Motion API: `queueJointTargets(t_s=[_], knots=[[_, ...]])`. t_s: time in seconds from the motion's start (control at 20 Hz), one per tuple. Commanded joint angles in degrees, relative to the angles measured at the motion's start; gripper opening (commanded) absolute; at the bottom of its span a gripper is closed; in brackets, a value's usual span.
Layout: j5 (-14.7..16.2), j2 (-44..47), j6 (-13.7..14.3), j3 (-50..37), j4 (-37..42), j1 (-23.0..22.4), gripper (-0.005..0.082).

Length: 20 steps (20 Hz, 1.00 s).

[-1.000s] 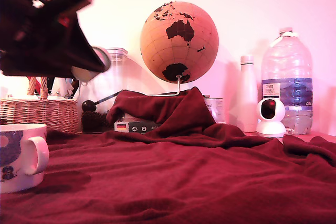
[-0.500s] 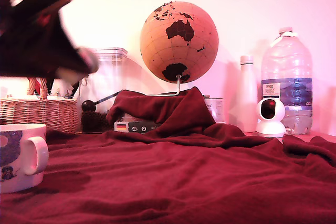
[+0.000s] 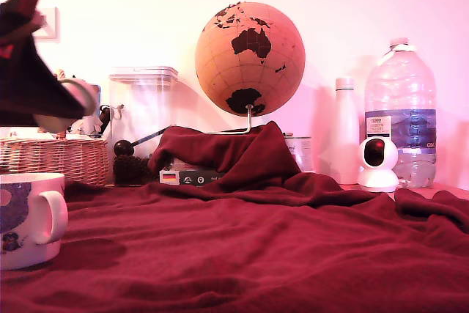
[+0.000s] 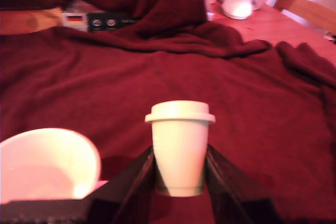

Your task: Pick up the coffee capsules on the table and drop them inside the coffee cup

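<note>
A cream-beige coffee capsule [image 4: 180, 127] sits rim-up between my two dark fingers, with my gripper [image 4: 180, 150] shut on it. In the exterior view the gripper [image 3: 58, 111] hangs at the far left, holding the capsule [image 3: 75, 102] above and to the side of the white coffee cup [image 3: 26, 218]. The wrist view shows the cup's open rim [image 4: 79, 145] just beside the held capsule and below it. Rumpled dark red cloth covers the table [image 3: 256, 254]. I see no other capsules on the cloth.
A wicker basket [image 3: 55, 159] and a clear lidded canister [image 3: 143, 119] stand behind the cup. Further back are a globe [image 3: 250, 59], a cloth-draped box [image 3: 187, 176], a white bottle [image 3: 344, 130], a big water bottle [image 3: 401, 111] and a small white camera [image 3: 379, 163].
The arm has swung towards the exterior view's left with the capsule in its grip and dropped slightly. It now hangs beside the cup. Nothing else moved.
</note>
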Motion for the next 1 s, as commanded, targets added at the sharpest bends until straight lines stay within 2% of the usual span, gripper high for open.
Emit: queueJointTargets(t_s=[0.0, 0.3, 0.55, 0.85, 0.95], knots=[[1.66, -0.85, 1.01, -1.11, -0.55, 2.19, 0.0160], [5.88, -3.50, 2.54, -1.11, -3.10, 9.22, 0.0160], [8.11, -5.46, 4.02, -1.11, -5.57, 14.23, 0.0160], [12.72, -6.03, 5.75, -1.11, -6.36, 21.49, 0.0160], [15.21, -6.03, 6.21, -1.11, -6.67, 23.96, 0.0160]])
